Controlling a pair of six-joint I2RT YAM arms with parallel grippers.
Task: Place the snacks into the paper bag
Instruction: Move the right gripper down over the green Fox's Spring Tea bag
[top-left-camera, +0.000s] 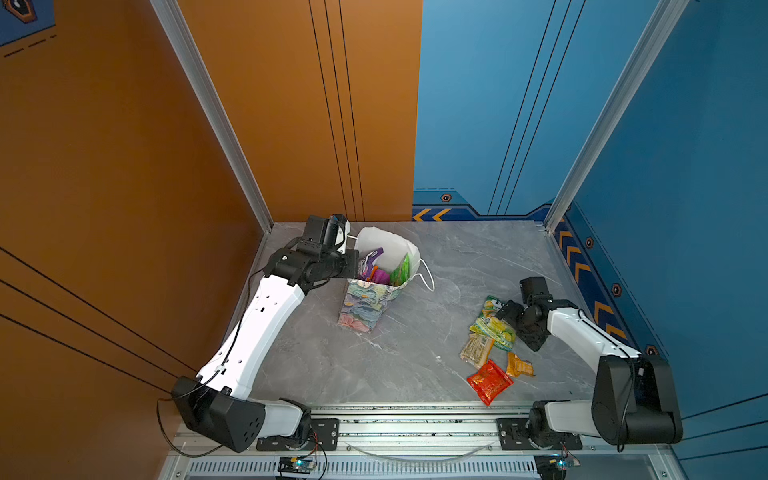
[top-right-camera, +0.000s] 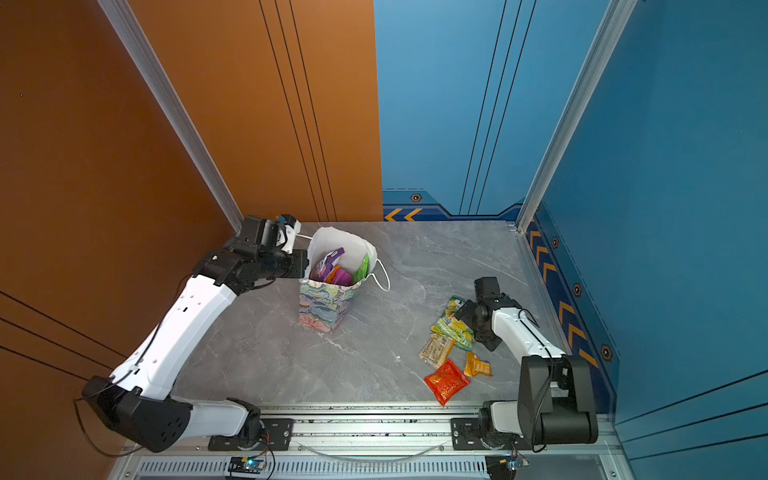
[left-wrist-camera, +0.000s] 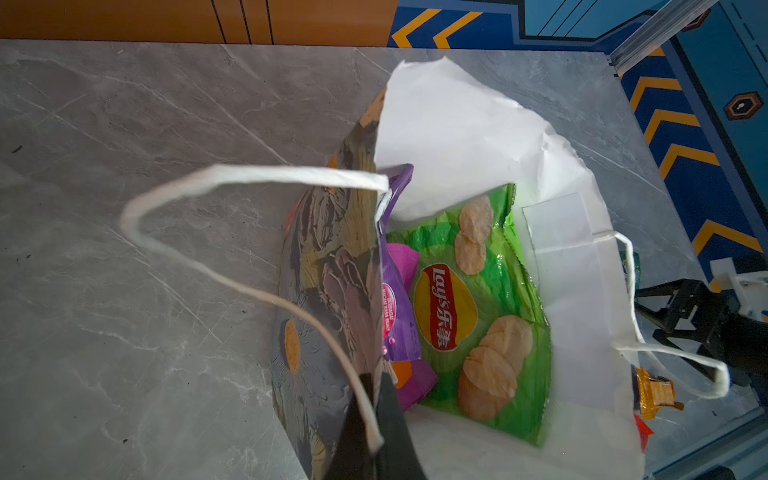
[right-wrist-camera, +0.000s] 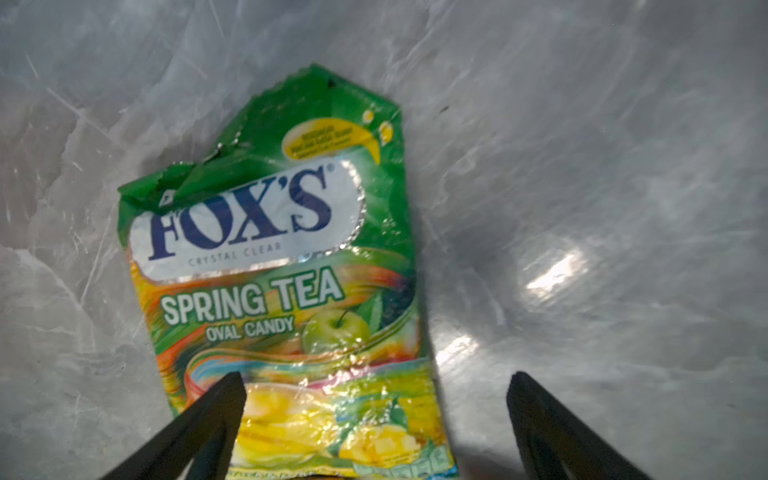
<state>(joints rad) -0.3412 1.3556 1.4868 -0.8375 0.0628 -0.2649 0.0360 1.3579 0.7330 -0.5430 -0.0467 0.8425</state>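
While flat, Fox's packet (right-wrist-camera: 282, 299) partly between fingers (right-wrist-camera: 212, 419).

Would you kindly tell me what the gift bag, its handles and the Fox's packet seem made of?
The gift bag: paper, matte white inside, holding creases. Its handles: white twisted cord, paper or cotton, unclear. The Fox's packet: glossy plastic film, probably; glare, crinkles, serrated edge.

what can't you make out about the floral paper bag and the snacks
Left wrist view: whatever lies under the green Lay's crisp packet, hidden by it and the floral paper bag.
Right wrist view: yellow-green Fox's candy packet, lower end cut off by the frame.
In both top views: small tan packet, print too small.
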